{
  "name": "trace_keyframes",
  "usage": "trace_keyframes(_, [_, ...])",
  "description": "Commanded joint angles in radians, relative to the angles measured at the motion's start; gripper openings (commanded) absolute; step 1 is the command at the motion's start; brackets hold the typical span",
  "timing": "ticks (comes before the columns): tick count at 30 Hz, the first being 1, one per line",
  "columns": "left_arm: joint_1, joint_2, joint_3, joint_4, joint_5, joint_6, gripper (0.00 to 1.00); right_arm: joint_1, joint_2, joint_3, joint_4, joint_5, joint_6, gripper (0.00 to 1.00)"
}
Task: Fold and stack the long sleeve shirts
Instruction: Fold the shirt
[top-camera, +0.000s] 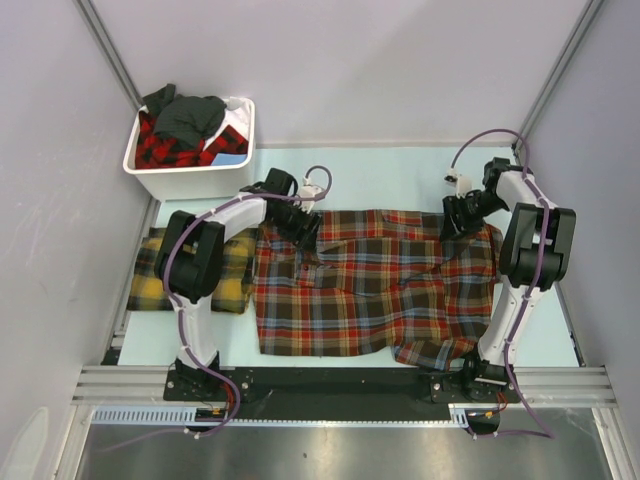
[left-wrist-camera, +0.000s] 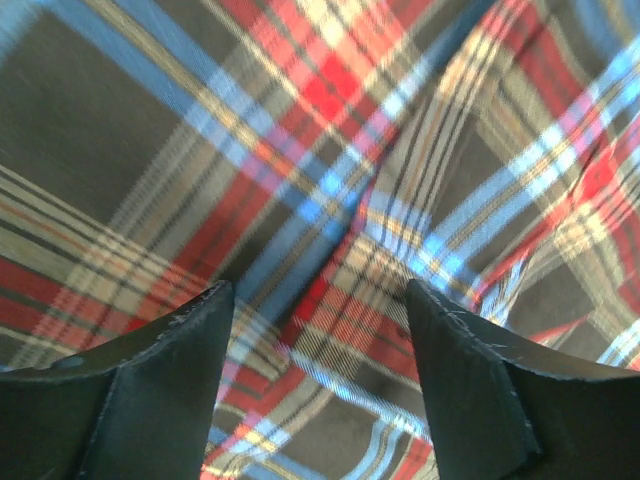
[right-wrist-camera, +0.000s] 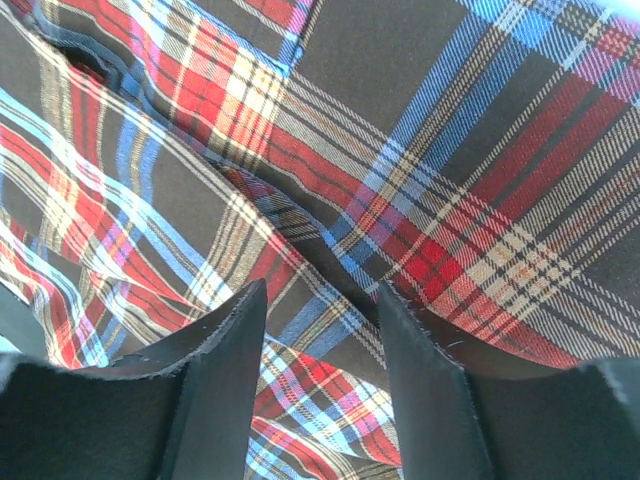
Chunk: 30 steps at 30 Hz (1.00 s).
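From above, the white bin (top-camera: 190, 184) stood at the far left of the table (top-camera: 400, 168). It held a red-black plaid shirt (top-camera: 165, 150) with a dark grey shirt (top-camera: 190, 115) heaped on top, and a pale blue scrap showed at its right side. The red-brown shirt (top-camera: 370, 290) lay spread across the middle of the table, wider than it was deep, with its near right corner rumpled and hanging toward the table's near edge. The yellow shirt (top-camera: 145, 285) lay folded at the left, just beside the red-brown one and partly under the left arm. The left gripper (top-camera: 305, 230) sat over the red-brown shirt's far left edge and the right gripper (top-camera: 458, 215) over its far right edge.

In the left wrist view, the left gripper (left-wrist-camera: 320, 295) had its fingers wide apart, with nothing between them. Below it the red-brown shirt (left-wrist-camera: 300, 150) filled the frame, crossed by blue, red and cream lines.

In the right wrist view, the right gripper (right-wrist-camera: 320, 295) also had its fingers apart, less widely, and held nothing. The red-brown shirt (right-wrist-camera: 450, 200) below showed a folded ridge running across it.
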<state>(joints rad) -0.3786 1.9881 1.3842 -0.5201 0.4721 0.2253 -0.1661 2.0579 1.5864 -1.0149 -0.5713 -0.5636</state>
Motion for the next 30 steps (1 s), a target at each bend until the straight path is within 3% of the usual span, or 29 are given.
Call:
trace_keyframes(1, [-0.003, -0.006, 0.03, -0.09, -0.018, 0.062, 0.73, 0.004, 0.027, 0.018, -0.022, 0.022, -0.05, 0.51])
trace_keyframes(3, [-0.003, -0.011, 0.027, -0.095, -0.018, 0.066, 0.7, 0.004, 0.039, 0.02, -0.031, 0.024, -0.061, 0.48])
trace_keyframes(7, [-0.002, -0.035, 0.026, -0.104, 0.014, 0.072, 0.59, 0.004, 0.035, 0.021, -0.051, 0.018, -0.082, 0.3])
trace_keyframes(10, [-0.002, -0.067, 0.032, -0.109, 0.051, 0.072, 0.39, 0.0, 0.024, 0.027, -0.062, 0.008, -0.094, 0.14])
trace_keyframes(11, [-0.002, -0.077, 0.036, -0.11, 0.056, 0.074, 0.26, -0.001, 0.022, 0.03, -0.07, 0.004, -0.096, 0.11])
trace_keyframes(13, [-0.002, -0.094, 0.048, -0.115, 0.066, 0.075, 0.14, -0.006, 0.015, 0.046, -0.073, -0.007, -0.094, 0.0])
trace_keyframes(14, [-0.002, -0.098, 0.056, -0.118, 0.066, 0.077, 0.02, -0.012, 0.013, 0.053, -0.074, -0.013, -0.091, 0.0])
trace_keyframes(22, [0.032, -0.091, 0.121, -0.118, 0.027, 0.074, 0.0, -0.021, 0.03, 0.164, -0.056, -0.059, -0.032, 0.0])
trace_keyframes(30, [0.055, -0.021, 0.128, -0.104, -0.035, 0.091, 0.0, 0.022, 0.062, 0.184, -0.074, 0.034, -0.076, 0.0])
